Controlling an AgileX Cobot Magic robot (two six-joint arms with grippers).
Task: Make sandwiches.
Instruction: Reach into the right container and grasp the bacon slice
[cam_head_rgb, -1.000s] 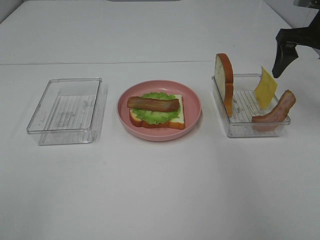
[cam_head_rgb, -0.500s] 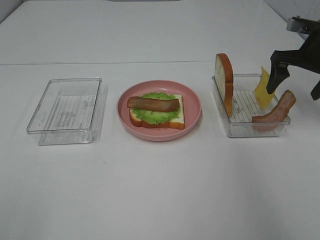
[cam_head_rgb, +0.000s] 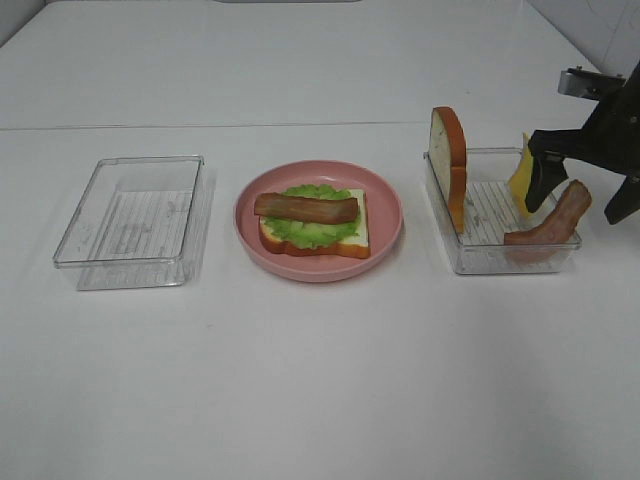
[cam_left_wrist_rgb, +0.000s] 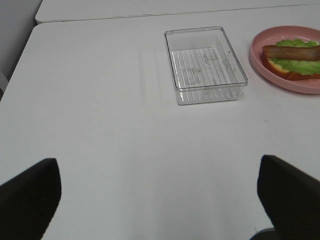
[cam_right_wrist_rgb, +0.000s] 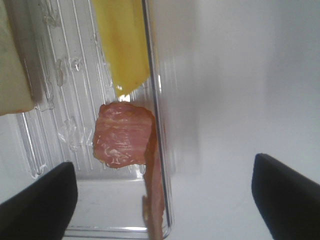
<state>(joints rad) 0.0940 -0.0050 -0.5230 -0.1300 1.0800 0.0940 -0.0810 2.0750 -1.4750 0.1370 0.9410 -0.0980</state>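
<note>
- Exterior high: I see my right gripper (cam_head_rgb: 576, 208) angled down over the right-hand tray's (cam_head_rgb: 500, 262) outer end, jaws spread, straddling its bacon strip (cam_head_rgb: 548, 226).
- Off that tray, my left gripper (cam_left_wrist_rgb: 160, 200) is released and empty.

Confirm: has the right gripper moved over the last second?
Yes. In the high view the right gripper has dropped from above and behind the right tray to straddle the bacon strip leaning on its right wall.
</note>
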